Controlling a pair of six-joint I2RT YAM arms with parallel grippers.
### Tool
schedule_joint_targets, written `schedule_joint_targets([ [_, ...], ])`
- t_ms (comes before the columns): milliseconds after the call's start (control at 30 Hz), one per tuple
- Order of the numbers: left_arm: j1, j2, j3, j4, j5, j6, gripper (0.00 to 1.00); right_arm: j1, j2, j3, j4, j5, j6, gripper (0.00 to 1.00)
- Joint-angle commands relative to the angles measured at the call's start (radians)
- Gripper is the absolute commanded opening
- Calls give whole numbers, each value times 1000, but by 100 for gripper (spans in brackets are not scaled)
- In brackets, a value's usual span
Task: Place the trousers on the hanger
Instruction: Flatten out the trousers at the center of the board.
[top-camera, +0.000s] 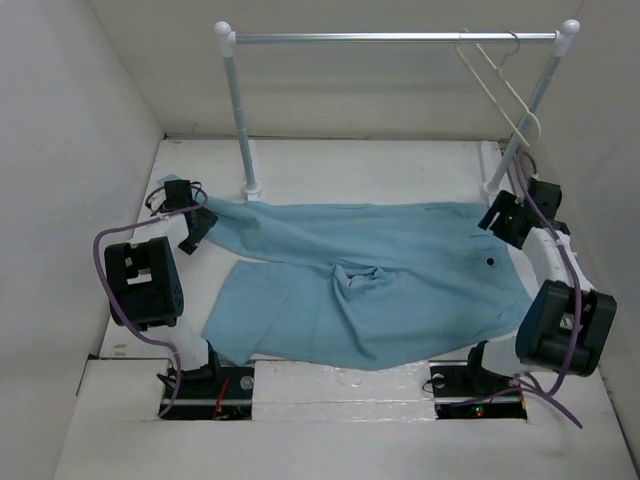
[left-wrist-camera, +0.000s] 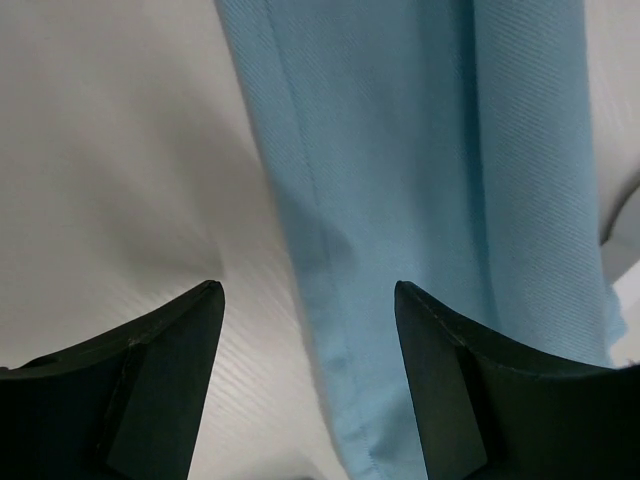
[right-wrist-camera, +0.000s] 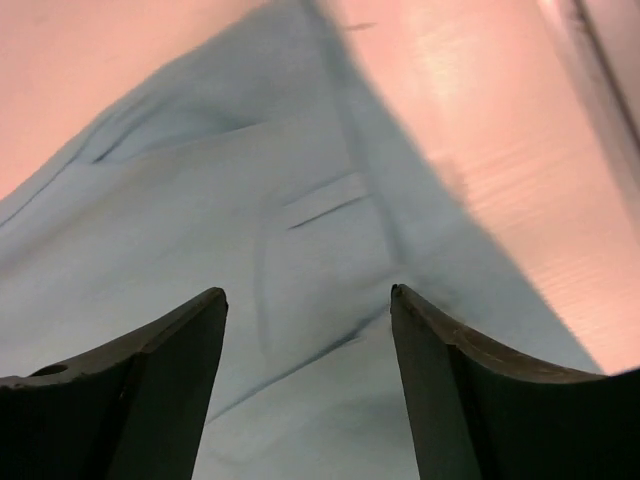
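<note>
The light blue trousers (top-camera: 380, 290) lie spread flat on the table, waistband and dark button (top-camera: 491, 262) to the right, legs reaching left. The cream hanger (top-camera: 497, 82) hangs by its hook from the right end of the silver rail. My left gripper (top-camera: 196, 230) hovers open over the end of the far leg; in the left wrist view the leg's hemmed edge (left-wrist-camera: 420, 200) runs between the open fingers (left-wrist-camera: 308, 292). My right gripper (top-camera: 503, 218) stands open just above the waistband corner, and the right wrist view shows blue cloth (right-wrist-camera: 300, 200) under its spread fingers (right-wrist-camera: 308, 296).
The silver rail (top-camera: 395, 38) on two white posts (top-camera: 240, 120) spans the back of the table. White walls close in on the left, right and back. The right post's foot (top-camera: 497, 180) stands close behind my right gripper.
</note>
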Motion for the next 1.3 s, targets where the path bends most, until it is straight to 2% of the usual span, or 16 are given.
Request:
schedule_joint_targets([
  [0, -6, -13, 9, 96, 44, -123, 65, -169, 98, 46, 26, 24, 2, 73],
  [67, 3, 1, -1, 113, 45, -140, 65, -210, 218, 81, 51, -83, -31, 74],
  [167, 22, 34, 7, 117, 59, -149, 65, -223, 368, 214, -38, -140, -146, 75],
  [267, 32, 54, 13, 117, 47, -146, 64, -214, 372, 239, -43, -125, -199, 73],
  [367, 43, 71, 22, 117, 30, -142, 63, -224, 353, 207, 2, -126, -183, 65],
  [400, 52, 77, 31, 114, 31, -143, 63, -224, 365, 204, 8, -131, -174, 61],
  [433, 62, 108, 45, 109, 28, -142, 61, -224, 384, 202, 11, -166, -170, 52],
  [467, 62, 108, 45, 109, 28, -142, 61, -224, 384, 202, 11, -166, -169, 52],
  [533, 80, 134, 65, 84, 27, -145, 60, -224, 381, 181, 9, -163, -151, 40],
  [600, 91, 146, 77, 77, 21, -145, 58, -224, 349, 158, 17, -156, -127, 34],
  [667, 91, 162, 90, 71, 11, -137, 58, -234, 327, 141, 14, -131, -116, 33],
  [700, 91, 165, 102, 64, 1, -134, 58, -234, 318, 142, 3, -130, -116, 19],
  [800, 91, 191, 139, 48, -10, -120, 54, -258, 290, 175, -30, -120, -122, 0],
  [933, 91, 200, 163, 28, -22, -111, 49, -267, 267, 201, -49, -119, -122, 0],
  [1100, 112, 183, 157, 23, -18, -94, 43, -280, 134, 231, -46, -44, -87, 0],
  [1267, 132, 166, 137, 18, -5, -80, 43, -323, 105, 253, -69, 27, -51, 0],
])
